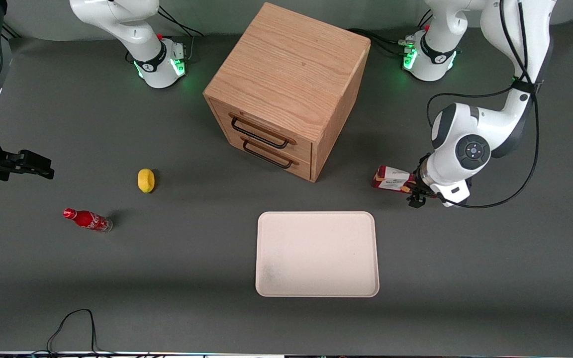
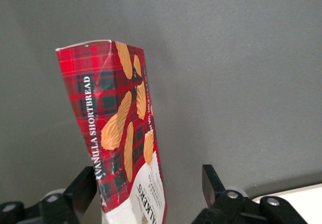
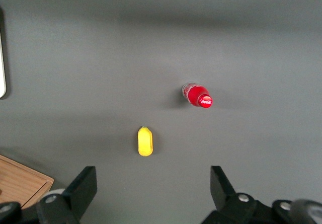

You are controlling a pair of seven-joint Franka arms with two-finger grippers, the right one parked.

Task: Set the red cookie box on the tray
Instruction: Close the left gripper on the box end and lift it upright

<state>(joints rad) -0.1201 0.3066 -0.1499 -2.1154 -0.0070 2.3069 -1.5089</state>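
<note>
The red cookie box (image 1: 390,179) lies on the grey table, farther from the front camera than the tray (image 1: 316,253) and toward the working arm's end. My left gripper (image 1: 412,191) is down at the box's end nearest the working arm. The left wrist view shows the tartan box (image 2: 118,133) between the two black fingers of the open gripper (image 2: 148,179). One finger (image 2: 86,181) is at the box's side, the other stands apart from it with a gap. A corner of the cream tray (image 2: 297,199) shows close by. Nothing lies on the tray.
A wooden two-drawer cabinet (image 1: 286,89) stands at mid-table, farther from the camera than the tray. A yellow lemon (image 1: 146,180) and a small red soda bottle (image 1: 87,220) lie toward the parked arm's end. A black cable (image 1: 72,323) loops near the table's front edge.
</note>
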